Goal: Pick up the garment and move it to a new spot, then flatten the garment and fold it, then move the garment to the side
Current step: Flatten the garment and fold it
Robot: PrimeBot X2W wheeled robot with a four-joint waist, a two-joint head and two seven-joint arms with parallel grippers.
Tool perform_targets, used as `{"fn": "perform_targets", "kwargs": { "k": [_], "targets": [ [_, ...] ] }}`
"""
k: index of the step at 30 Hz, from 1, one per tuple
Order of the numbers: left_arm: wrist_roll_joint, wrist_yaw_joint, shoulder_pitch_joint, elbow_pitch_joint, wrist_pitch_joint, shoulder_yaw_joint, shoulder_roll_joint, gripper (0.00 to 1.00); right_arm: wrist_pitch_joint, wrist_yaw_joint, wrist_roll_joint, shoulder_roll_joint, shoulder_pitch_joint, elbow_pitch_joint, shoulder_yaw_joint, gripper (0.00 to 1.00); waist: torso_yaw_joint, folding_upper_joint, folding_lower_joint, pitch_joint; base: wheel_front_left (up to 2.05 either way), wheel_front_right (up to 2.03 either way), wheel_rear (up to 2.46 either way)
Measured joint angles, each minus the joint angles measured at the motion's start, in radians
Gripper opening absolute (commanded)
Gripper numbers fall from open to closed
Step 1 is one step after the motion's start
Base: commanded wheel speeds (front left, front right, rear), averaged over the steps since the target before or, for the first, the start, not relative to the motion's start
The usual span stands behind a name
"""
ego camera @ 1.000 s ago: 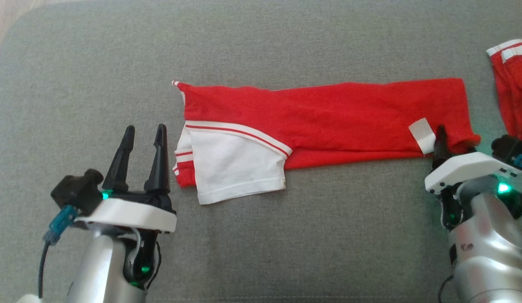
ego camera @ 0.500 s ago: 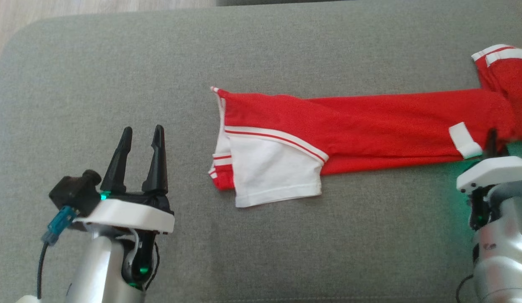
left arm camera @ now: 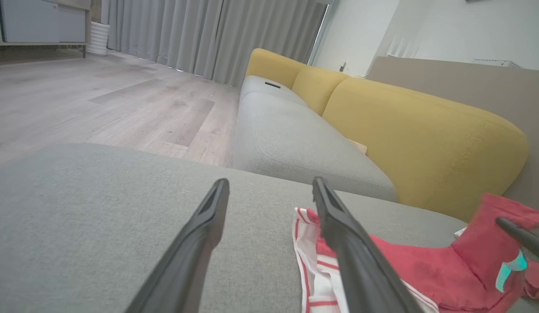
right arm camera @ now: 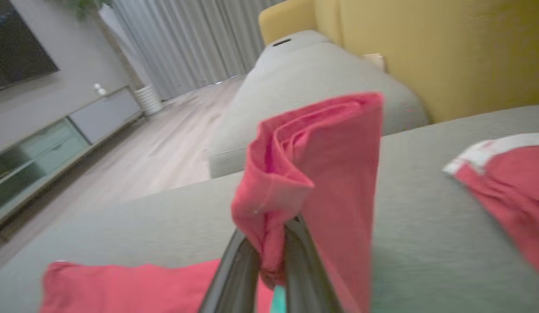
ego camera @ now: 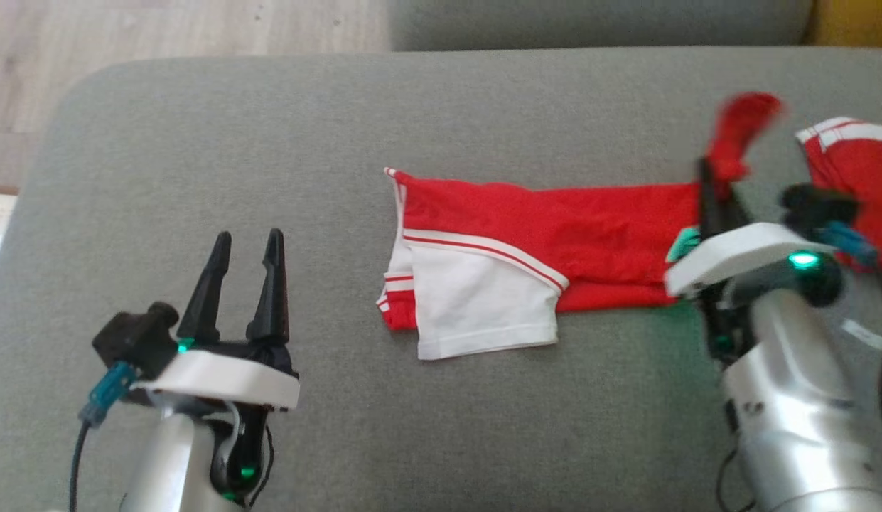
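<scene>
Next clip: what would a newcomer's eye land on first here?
A red garment with white sleeve panel lies folded long across the grey fabric cushion, its right end pinched and raised off the cushion by the right gripper. The left gripper hovers open, apart from its left end.

Soft even daylight — right wrist view motion-blurred, wide-angle bending at edges.

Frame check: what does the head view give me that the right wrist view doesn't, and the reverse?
Head view's own: the open left gripper and the white sleeve lying flat. Right wrist view's own: the yellow sofa back, curtains and a low cabinet. Shared: the right gripper shut on a raised end of the red garment, a second red garment beside it, the grey cushion and wood floor.
</scene>
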Motion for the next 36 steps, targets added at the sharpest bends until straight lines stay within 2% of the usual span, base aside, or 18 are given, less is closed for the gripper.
{"fn": "perform_targets", "kwargs": {
  "k": [5, 10, 26, 27, 31, 34, 36],
  "targets": [
    [0.0, 0.0, 0.033, 0.002, 0.0, 0.002, 0.0, 1.0, 0.044, 0.0, 0.195, 0.002, 0.064, -0.113, 0.264, 0.0, 0.034, 0.0, 0.0, -0.025, 0.0, 0.0, 0.0],
    [-0.001, 0.001, 0.05, 0.001, 0.0, 0.021, 0.001, 1.0, 0.077, 0.0, 0.29, 0.002, 0.098, -0.143, 0.452, 0.0, 0.065, 0.0, 0.0, -0.037, 0.0, 0.0, 0.0],
    [-0.026, 0.01, 0.049, 0.003, 0.0, -0.013, 0.0, 1.0, 0.023, 0.0, 0.469, 0.0, -0.001, 0.038, 0.684, 0.0, 0.217, 0.0, 0.0, -0.001, 0.0, 0.0, 0.0],
    [-0.026, 0.01, 0.049, 0.004, 0.0, -0.012, 0.0, 1.0, 0.025, 0.0, 0.477, -0.001, -0.004, 0.048, 0.706, 1.0, 0.223, 0.0, 0.0, 0.002, 0.0, 0.0, 0.0],
    [-0.026, 0.01, 0.049, 0.008, 0.0, -0.007, 0.0, 1.0, 0.026, 0.0, 0.567, -0.006, -0.004, 0.019, 0.797, 1.0, 0.225, 0.0, 0.0, 0.007, 0.0, 0.0, 0.0],
    [-0.026, 0.01, 0.049, 0.007, 0.0, -0.002, 0.0, 1.0, 0.013, 0.0, 0.622, -0.002, -0.016, -0.007, 0.864, 1.0, 0.201, 0.0, 0.0, 0.001, 0.0, 0.0, 0.0],
    [-0.026, 0.01, 0.049, 0.004, 0.0, -0.001, 0.0, 1.0, -0.004, 0.0, 0.627, -0.002, -0.038, 0.002, 0.867, 1.0, 0.185, 0.0, 0.0, -0.003, 0.0, 0.0, 0.0]
  ]
}}
